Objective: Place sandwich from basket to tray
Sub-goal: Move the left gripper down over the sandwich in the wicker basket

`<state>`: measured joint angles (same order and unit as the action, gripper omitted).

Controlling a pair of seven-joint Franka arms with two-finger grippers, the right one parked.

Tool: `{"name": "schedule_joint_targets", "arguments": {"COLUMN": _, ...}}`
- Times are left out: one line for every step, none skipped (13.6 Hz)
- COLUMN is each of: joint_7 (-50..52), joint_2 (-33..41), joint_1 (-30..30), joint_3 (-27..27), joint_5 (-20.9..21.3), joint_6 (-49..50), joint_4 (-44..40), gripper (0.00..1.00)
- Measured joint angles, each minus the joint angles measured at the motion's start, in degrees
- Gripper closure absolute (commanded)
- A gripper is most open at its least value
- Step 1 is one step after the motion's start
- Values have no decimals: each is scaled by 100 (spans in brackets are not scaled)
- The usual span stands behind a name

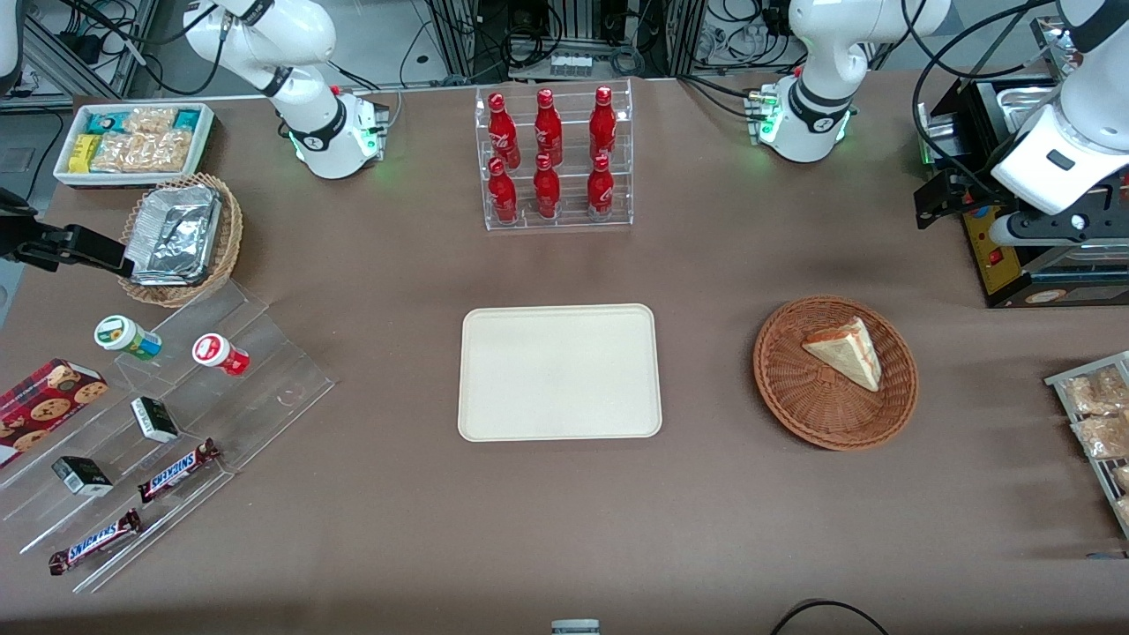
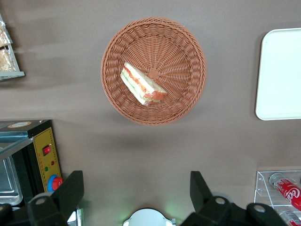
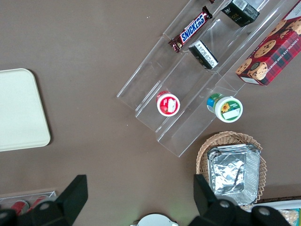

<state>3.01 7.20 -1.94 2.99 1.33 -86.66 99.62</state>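
The fingers (image 2: 70, 190) stand wide apart and hold nothing, with the gripper (image 2: 136, 193) high above the bench (image 1: 564, 529). The sandwich (image 1: 847, 351) lies in the basket (image 1: 794, 397), beside the tray (image 1: 559, 371). A hard squeeze could crush the soft wedge; an off-centre descent might catch the wicker rim.

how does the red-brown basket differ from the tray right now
The basket is round, woven reddish-brown wicker; the tray is a flat, smooth cream rectangle with rounded corners. The basket holds the sandwich; the tray holds nothing. The basket lies toward the working arm's end, the tray mid-table. Both rest on the brown table, apart. The gripper hangs high above the table beside the basket, fingers open.
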Motion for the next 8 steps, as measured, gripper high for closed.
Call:
{"name": "schedule_joint_targets", "arguments": {"joint_7": 0, "joint_2": 0, "joint_1": 2, "joint_3": -9, "joint_5": 0, "joint_6": 2, "joint_4": 0, "gripper": 0}}
{"name": "schedule_joint_targets", "arguments": {"joint_7": 0, "joint_2": -3, "joint_1": 5, "joint_3": -15, "joint_5": 0, "joint_6": 5, "joint_4": 2, "gripper": 0}}
{"name": "schedule_joint_targets", "arguments": {"joint_7": 3, "joint_2": -16, "joint_1": 9, "joint_3": -19, "joint_5": 2, "joint_6": 5, "joint_4": 12, "gripper": 0}}
{"name": "schedule_joint_targets", "arguments": {"joint_7": 22, "joint_2": -44, "joint_1": 14, "joint_3": -26, "joint_5": 2, "joint_6": 3, "joint_4": 42, "gripper": 0}}
{"name": "schedule_joint_targets", "arguments": {"joint_7": 76, "joint_2": -93, "joint_1": 25, "joint_3": -35, "joint_5": 5, "joint_6": -34, "joint_4": 86, "gripper": 0}}
{"name": "schedule_joint_targets", "arguments": {"joint_7": 208, "joint_2": -152, "joint_1": 44, "joint_3": -48, "joint_5": 7, "joint_6": -173, "joint_4": 169, "gripper": 0}}
{"name": "schedule_joint_targets", "arguments": {"joint_7": 443, "joint_2": -213, "joint_1": 67, "joint_3": -53, "joint_5": 7, "joint_6": -420, "joint_4": 308, "gripper": 0}}
{"name": "schedule_joint_targets", "arguments": {"joint_7": 720, "joint_2": -266, "joint_1": 80, "joint_3": -54, "joint_5": 7, "joint_6": -711, "joint_4": 512, "gripper": 0}}
